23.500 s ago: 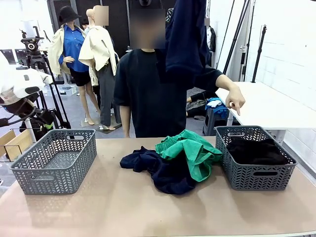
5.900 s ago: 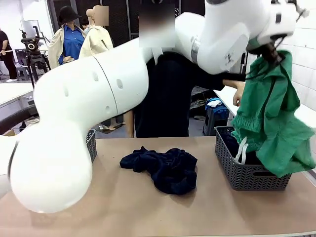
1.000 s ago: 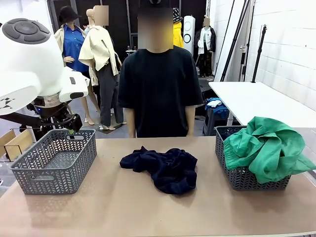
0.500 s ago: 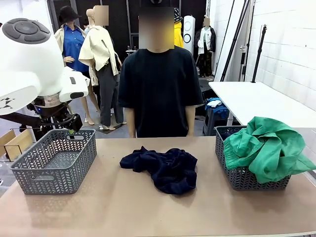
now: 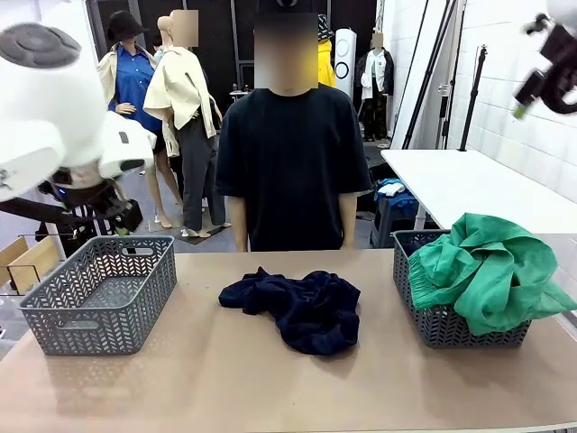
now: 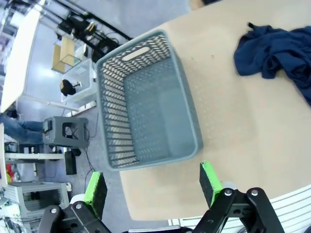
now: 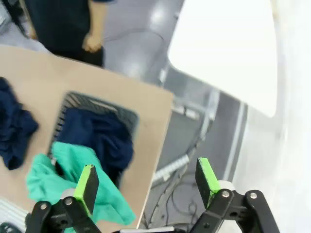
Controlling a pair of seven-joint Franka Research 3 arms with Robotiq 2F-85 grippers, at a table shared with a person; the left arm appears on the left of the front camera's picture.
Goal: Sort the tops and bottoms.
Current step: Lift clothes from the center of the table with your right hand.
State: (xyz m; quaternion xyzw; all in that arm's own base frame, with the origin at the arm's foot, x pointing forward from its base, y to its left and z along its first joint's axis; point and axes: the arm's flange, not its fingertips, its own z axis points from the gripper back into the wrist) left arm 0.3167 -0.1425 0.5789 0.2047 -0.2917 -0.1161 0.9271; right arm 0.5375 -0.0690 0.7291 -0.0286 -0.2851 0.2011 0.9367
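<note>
Since half a second ago the left arm has drifted left; both the left gripper (image 6: 153, 187) and right gripper (image 7: 146, 182) are spread empty, the green garment (image 5: 487, 271) is draped over the right grey basket (image 5: 433, 325), and the crumpled navy garment (image 5: 297, 307) must be grasped next.

This is a robotics lab or recording studio set up for garment handling, not a home or a shop. A plain tan table (image 5: 225, 379) carries two grey plastic baskets (image 5: 99, 293) (image 5: 464, 320) and loose clothes (image 5: 297, 307), with a person (image 5: 288, 162) standing at its far side, and beyond it lie a bare grey floor, white brick walls and another white table (image 5: 469, 185). Black light stands (image 5: 437, 68) lean against the wall, a camera on a tripod (image 5: 56, 86) stands at the back left, and cables and equipment cases (image 6: 65, 131) lie on the floor beside the table.
</note>
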